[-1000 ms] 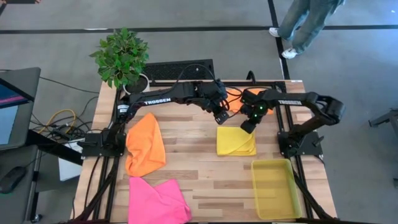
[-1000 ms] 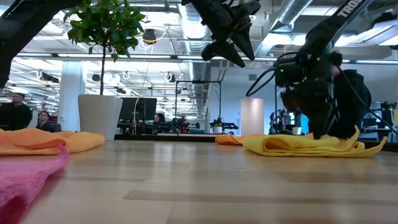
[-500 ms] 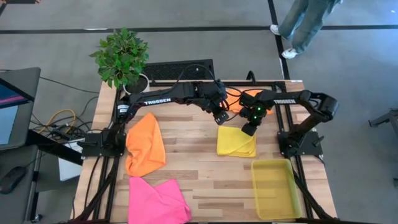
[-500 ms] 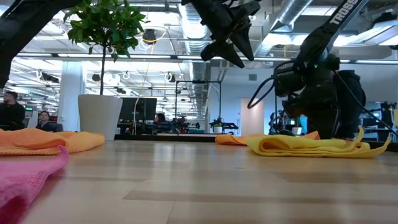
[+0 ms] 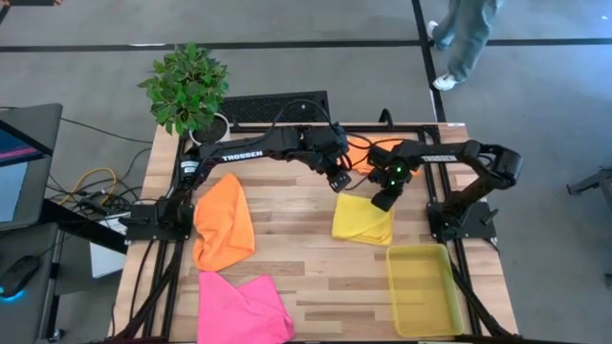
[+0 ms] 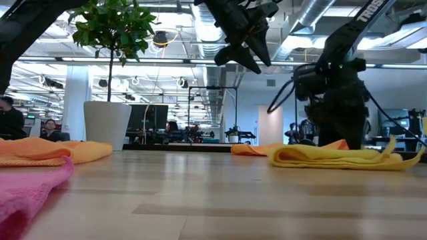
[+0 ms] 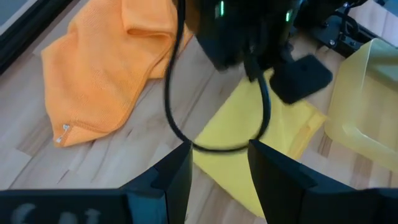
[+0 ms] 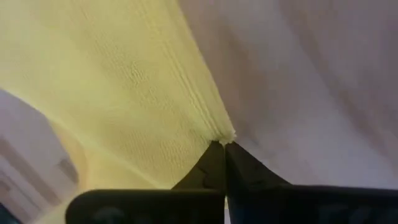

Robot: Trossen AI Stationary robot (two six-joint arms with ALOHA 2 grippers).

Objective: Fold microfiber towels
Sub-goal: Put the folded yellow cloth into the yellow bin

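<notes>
Yellow towel (image 5: pixel 362 219) lies folded on the table (image 5: pixel 306 268), its far edge pinched in the right claw (image 5: pixel 381 202). Just beside, the left claw (image 5: pixel 338 181) hovers spread.

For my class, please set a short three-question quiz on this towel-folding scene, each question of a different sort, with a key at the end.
1. True or false: the right gripper is shut on a corner of the yellow towel.
2. Multiple choice: the pink towel lies (A) in the yellow bin, (B) at the table's near-left corner, (C) under the potted plant.
3. Fill the gap: in the low view the left gripper hangs ____ the table, touching no towel.

Key
1. True: the right wrist view shows its fingers pinched on the towel's hem.
2. B.
3. Above; its fingers are apart and hold nothing.
</notes>
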